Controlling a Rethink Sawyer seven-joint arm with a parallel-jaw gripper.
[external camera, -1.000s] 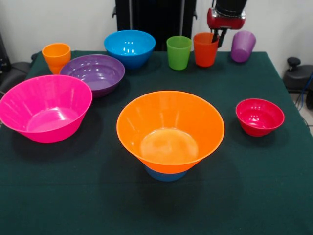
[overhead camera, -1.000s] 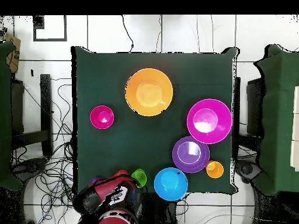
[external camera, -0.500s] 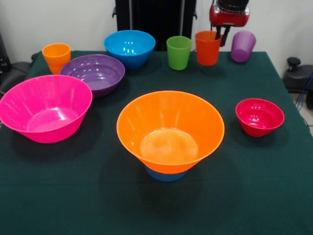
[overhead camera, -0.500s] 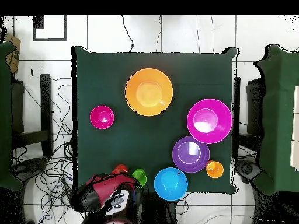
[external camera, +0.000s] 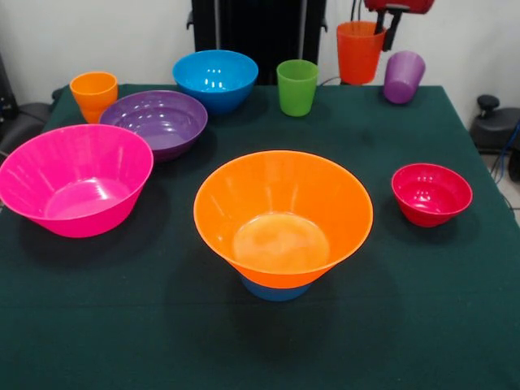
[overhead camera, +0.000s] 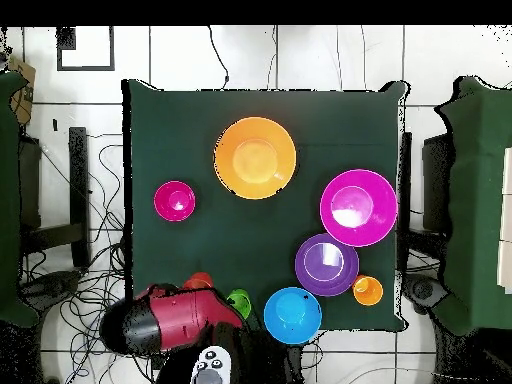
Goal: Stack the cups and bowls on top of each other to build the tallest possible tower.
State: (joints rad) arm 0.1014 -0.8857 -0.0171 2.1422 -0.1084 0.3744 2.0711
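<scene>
My gripper (external camera: 384,31) is at the top right, shut on the rim of the red-orange cup (external camera: 358,51), which hangs above the table's far edge. In the overhead view that cup (overhead camera: 198,281) peeks out beside the red arm (overhead camera: 175,318). The tower stands in the middle: the large orange bowl (external camera: 283,213) on the small light-blue bowl (external camera: 276,290). The purple cup (external camera: 404,76), green cup (external camera: 296,87) and yellow-orange cup (external camera: 93,93) stand along the far edge. The blue bowl (external camera: 215,79), purple bowl (external camera: 154,120), pink bowl (external camera: 73,177) and red bowl (external camera: 431,193) sit apart.
The table (external camera: 162,325) is covered in dark green cloth. In the overhead view cables lie on the floor (overhead camera: 90,300) beside it, and green-covered furniture (overhead camera: 480,200) stands at the side.
The gripper has lifted the red-orange cup off the table, up and slightly right in the front view. The other cups and bowls have not moved.
</scene>
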